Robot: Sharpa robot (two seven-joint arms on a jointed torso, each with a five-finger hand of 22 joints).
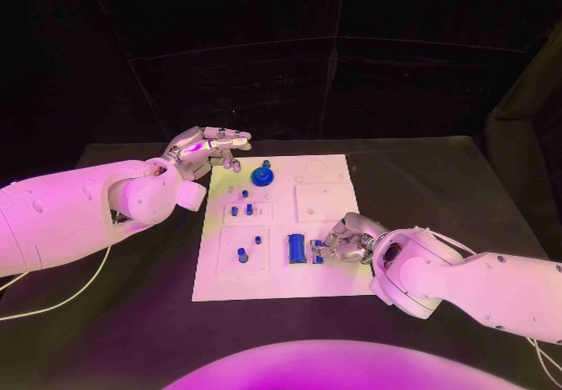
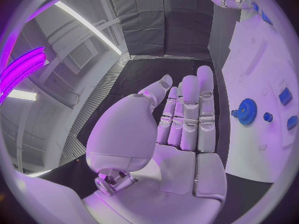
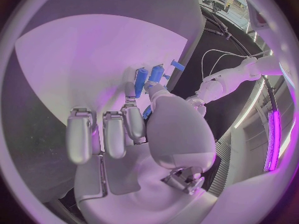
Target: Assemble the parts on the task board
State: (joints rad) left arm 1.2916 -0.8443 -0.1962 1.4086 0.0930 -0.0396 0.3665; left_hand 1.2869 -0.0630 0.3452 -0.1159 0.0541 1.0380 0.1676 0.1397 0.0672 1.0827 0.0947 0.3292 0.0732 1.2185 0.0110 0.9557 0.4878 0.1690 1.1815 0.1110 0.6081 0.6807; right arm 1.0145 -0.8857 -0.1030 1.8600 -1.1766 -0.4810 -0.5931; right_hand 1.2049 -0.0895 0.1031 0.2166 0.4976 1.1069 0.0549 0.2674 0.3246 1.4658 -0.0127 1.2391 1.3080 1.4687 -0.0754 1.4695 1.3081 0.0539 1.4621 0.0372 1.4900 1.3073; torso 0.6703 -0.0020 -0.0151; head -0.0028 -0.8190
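The white task board (image 1: 322, 280) lies mid-table. On it a blue gear (image 1: 262, 175) stands at the far end, small blue pegs (image 1: 241, 210) in a left-hand square, two more pegs (image 1: 244, 255) nearer me, and a long blue block (image 1: 296, 248) beside them. My right hand (image 1: 348, 240) hovers over the board's near right part, thumb and a finger pinching a small blue part (image 1: 317, 253) next to the block; blue shows under the thumb (image 3: 147, 112). My left hand (image 1: 211, 149) hovers past the board's far left corner, fingers straight (image 2: 190, 112), holding nothing, the gear (image 2: 247, 110) beside it.
The black table (image 1: 456, 183) spreads around the board. Two white raised squares (image 1: 323, 201) lie on the board, one on each half. A white cable (image 1: 71, 296) trails over the table at the left.
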